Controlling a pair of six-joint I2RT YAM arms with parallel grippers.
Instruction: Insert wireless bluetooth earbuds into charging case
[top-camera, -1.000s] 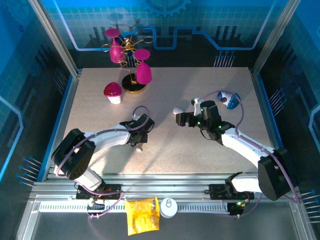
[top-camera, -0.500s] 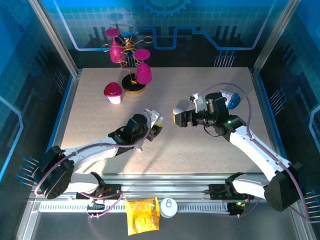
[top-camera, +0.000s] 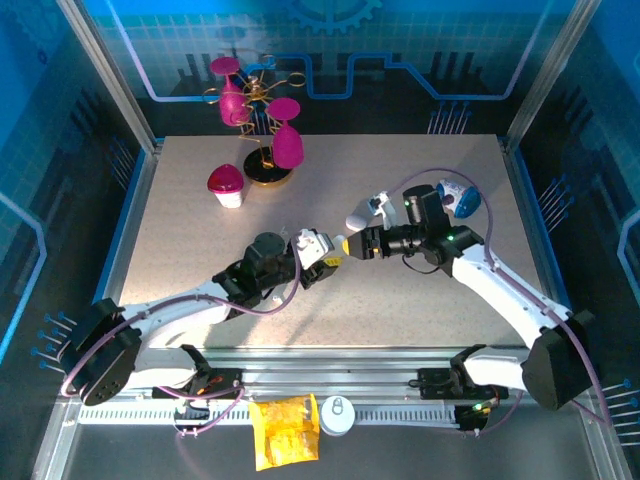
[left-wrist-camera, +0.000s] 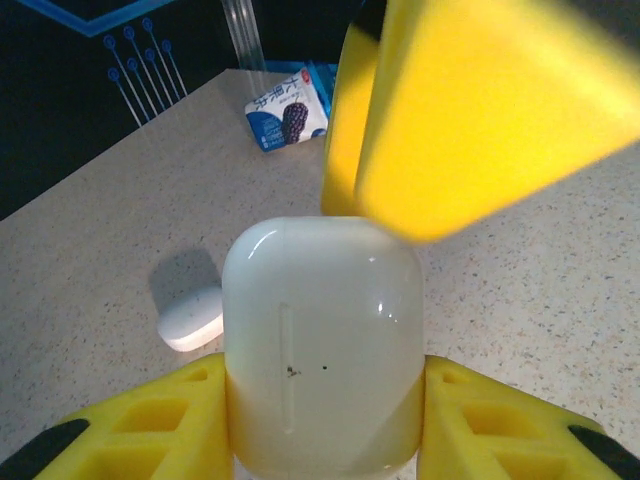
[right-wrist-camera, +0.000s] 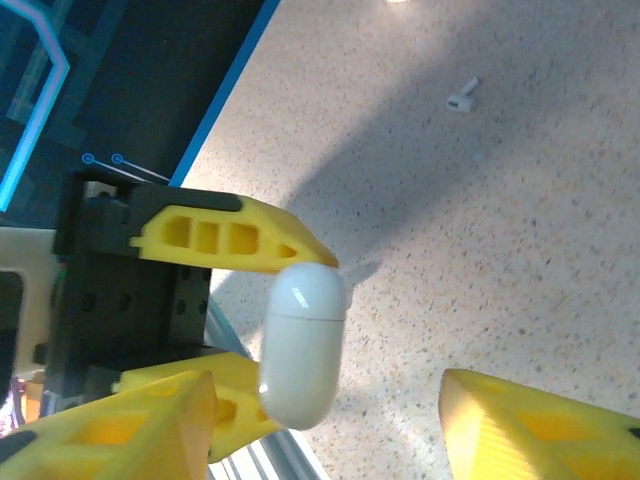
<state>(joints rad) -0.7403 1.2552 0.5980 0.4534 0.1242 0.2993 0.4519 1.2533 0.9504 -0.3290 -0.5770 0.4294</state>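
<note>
Since 1 s ago, L arm has swung to mid-table; left gripper now meets right gripper. L jaws pinch charging case; R jaws spread beside it. Earbud lies apart on table. We judge insertion not begun.

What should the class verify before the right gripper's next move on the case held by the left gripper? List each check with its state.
1. Case clamped in left gripper: ok, a finger on each side.
2. Right gripper open: ok, jaws wide apart.
3. Case lid open: not ok, it is shut.
4. Earbud picked up: not ok, it lies loose on the table.
5. Right finger clear of the case top: cannot tell, blurred and very near.
</note>
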